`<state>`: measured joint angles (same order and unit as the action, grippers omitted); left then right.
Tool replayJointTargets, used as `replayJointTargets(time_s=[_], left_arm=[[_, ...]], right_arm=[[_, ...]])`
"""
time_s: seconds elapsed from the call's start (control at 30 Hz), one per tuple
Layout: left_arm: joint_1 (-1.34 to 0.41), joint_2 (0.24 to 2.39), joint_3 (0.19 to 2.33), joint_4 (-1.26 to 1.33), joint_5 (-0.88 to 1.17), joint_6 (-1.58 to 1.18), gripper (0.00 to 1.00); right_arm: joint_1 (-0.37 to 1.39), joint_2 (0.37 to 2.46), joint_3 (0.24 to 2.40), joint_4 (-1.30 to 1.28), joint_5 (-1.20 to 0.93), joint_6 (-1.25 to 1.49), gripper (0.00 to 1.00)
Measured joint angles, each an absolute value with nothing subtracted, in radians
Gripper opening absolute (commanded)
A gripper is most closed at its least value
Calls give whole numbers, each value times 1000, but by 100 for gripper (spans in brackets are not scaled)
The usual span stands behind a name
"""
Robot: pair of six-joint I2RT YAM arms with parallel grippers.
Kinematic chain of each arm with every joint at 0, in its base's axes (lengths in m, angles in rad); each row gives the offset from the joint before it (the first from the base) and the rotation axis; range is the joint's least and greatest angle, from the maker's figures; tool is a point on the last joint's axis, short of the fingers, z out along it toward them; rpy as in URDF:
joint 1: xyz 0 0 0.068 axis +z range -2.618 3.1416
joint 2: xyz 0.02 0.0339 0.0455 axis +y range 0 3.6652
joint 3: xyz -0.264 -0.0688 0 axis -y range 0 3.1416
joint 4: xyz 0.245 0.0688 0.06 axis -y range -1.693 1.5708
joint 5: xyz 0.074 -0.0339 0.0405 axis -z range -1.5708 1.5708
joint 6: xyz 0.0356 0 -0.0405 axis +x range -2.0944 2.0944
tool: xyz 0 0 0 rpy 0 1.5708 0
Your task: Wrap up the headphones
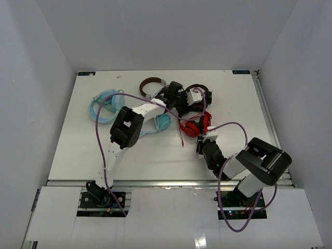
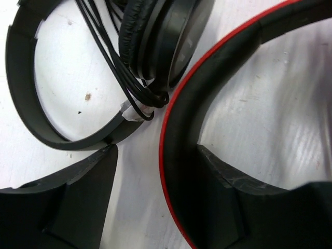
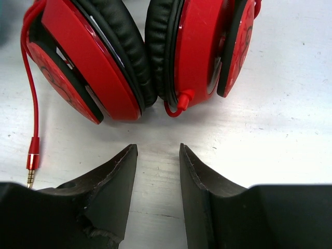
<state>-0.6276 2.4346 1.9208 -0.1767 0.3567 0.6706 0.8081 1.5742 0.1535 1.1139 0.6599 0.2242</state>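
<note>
The red headphones (image 1: 194,127) lie folded at mid-table, ear cups (image 3: 155,57) side by side with their black pads facing each other. Their thin red cable (image 3: 31,88) runs down the left and ends in a jack plug (image 3: 32,165) lying on the table. My right gripper (image 3: 158,150) stands open just short of the ear cups, with only bare table between its fingers. My left gripper (image 2: 155,153) is open around the red-edged black headband (image 2: 181,129). The band rests against the right finger (image 2: 249,207), and a clear gap separates it from the left finger (image 2: 78,202).
Small all-black headphones (image 2: 161,36) with a bundled black cable (image 2: 140,98) lie right beside the left gripper. Brown-banded headphones (image 1: 150,83) and light blue headphones (image 1: 106,106) lie at the back left. White walls enclose the table (image 1: 244,109).
</note>
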Motion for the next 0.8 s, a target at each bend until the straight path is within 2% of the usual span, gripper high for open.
replayJointTargets(time_s=[0.1, 0.17, 0.8], left_arm=[[-628, 2425, 1900, -134, 323, 642, 94], [-628, 2421, 1888, -105, 297, 622, 98], [-627, 2304, 1871, -127, 255, 386, 98]], right_arm=[[815, 1533, 153, 1083, 665, 226, 45], [820, 1495, 154, 1059, 670, 226, 45], [825, 1151, 179, 736, 626, 233, 46]])
